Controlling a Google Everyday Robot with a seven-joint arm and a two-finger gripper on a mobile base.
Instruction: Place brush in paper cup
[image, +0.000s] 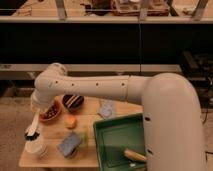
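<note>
One gripper (32, 131) at lower left of the frame, closed on one brush (35, 123), just above one paper cup (36, 148). One wooden table (52, 159). Two bowls: one orange bowl (50, 114), one dark bowl (73, 102). One orange ball (70, 121). One blue sponge (69, 144). One pale crumpled packet (106, 108). One green tray (100, 146) at lower centre, with one tan piece (135, 156) inside.

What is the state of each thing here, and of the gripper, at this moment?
gripper: shut on the brush, just above the paper cup.
brush: held, dark head down, not yet in the cup.
paper cup: upright, directly below the gripper.
orange bowl: upright, holds dark bits.
green tray: flat, one tan piece inside.
</note>
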